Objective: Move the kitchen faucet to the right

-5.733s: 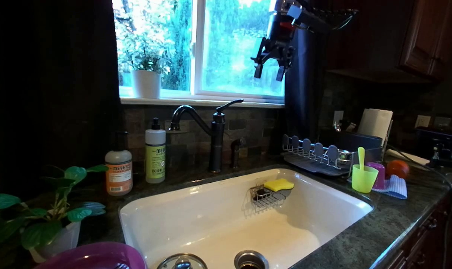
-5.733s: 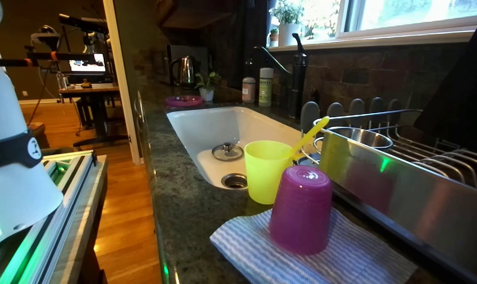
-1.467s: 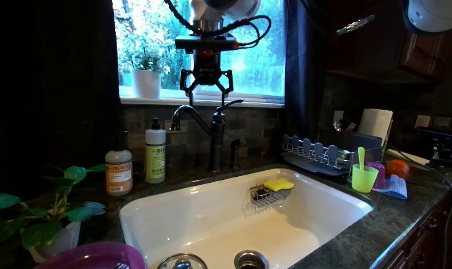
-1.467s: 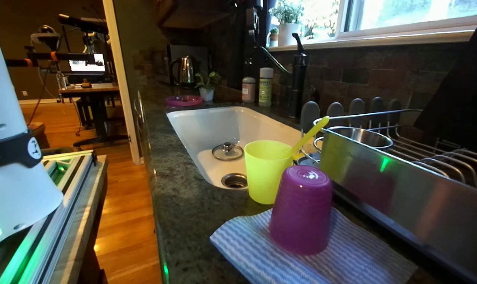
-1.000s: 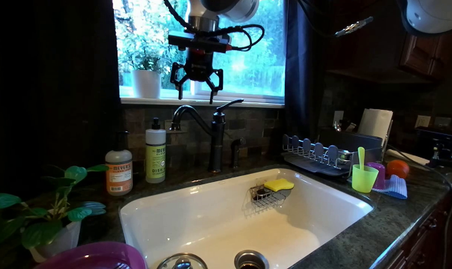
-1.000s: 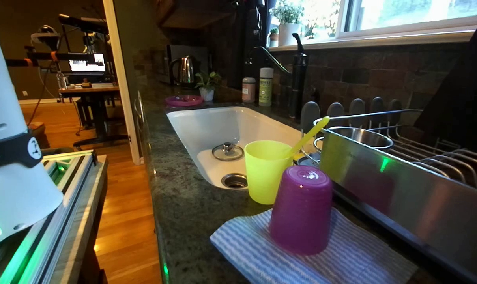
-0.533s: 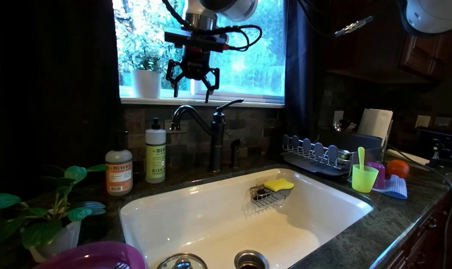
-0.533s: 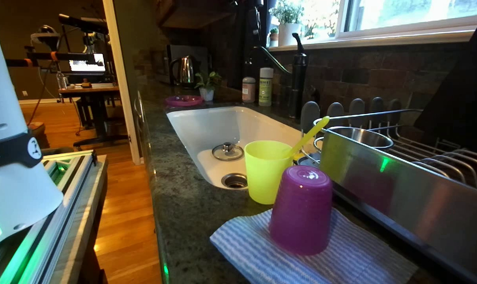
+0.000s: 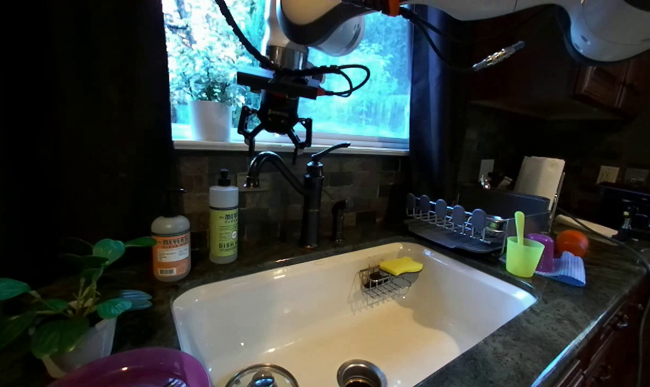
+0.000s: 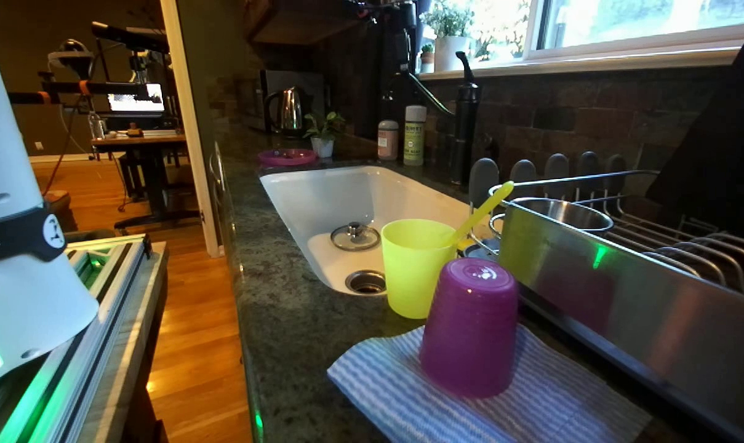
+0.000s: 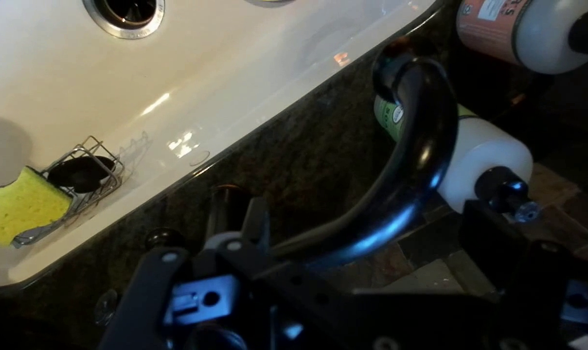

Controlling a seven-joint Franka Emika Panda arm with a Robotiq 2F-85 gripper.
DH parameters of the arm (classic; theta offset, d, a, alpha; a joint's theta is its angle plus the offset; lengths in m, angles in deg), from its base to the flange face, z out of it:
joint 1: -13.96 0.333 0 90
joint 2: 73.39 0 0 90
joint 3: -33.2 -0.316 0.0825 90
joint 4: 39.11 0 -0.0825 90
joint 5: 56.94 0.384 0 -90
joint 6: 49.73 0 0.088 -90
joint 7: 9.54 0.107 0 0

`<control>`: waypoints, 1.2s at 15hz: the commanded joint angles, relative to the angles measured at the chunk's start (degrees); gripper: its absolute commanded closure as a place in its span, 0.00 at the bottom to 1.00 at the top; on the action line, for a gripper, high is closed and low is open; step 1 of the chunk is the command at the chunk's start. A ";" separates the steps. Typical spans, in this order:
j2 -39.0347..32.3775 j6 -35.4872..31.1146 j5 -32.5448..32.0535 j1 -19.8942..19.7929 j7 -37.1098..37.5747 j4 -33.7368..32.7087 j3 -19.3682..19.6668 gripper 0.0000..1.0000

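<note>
The kitchen faucet (image 9: 312, 207) is dark bronze-black, with an upright stem, a curved spout pointing left and a lever on top. Its stem also shows in an exterior view (image 10: 465, 126). In the wrist view the spout (image 11: 420, 141) runs up between the two fingers. My gripper (image 9: 273, 152) is open and points down just over the spout's arch, a fingertip to either side of it. It also shows dimly in an exterior view (image 10: 404, 58) and in the wrist view (image 11: 368, 214). I cannot tell whether a finger touches the spout.
A green-labelled soap bottle (image 9: 223, 226) and an orange-labelled bottle (image 9: 171, 250) stand left of the faucet. A side sprayer (image 9: 340, 217) stands just right of it. The windowsill (image 9: 346, 148) with a potted plant (image 9: 211, 121) is behind. The white sink (image 9: 281, 322) lies in front; a dish rack (image 9: 454, 226) stands right.
My gripper came from the upper right by the window to above the faucet, then shifted left and has now lowered to the spout. It stays open. The faucet has not moved.
</note>
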 commanded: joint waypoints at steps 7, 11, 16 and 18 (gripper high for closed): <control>1.80 5.12 9.02 -1.49 1.34 2.84 -1.99 0.00; 4.44 5.54 10.61 -2.29 5.43 6.90 -1.02 0.00; 8.62 9.16 12.19 -2.54 9.25 11.60 -1.48 0.00; 10.69 11.95 12.30 -2.73 10.98 14.24 -1.06 0.00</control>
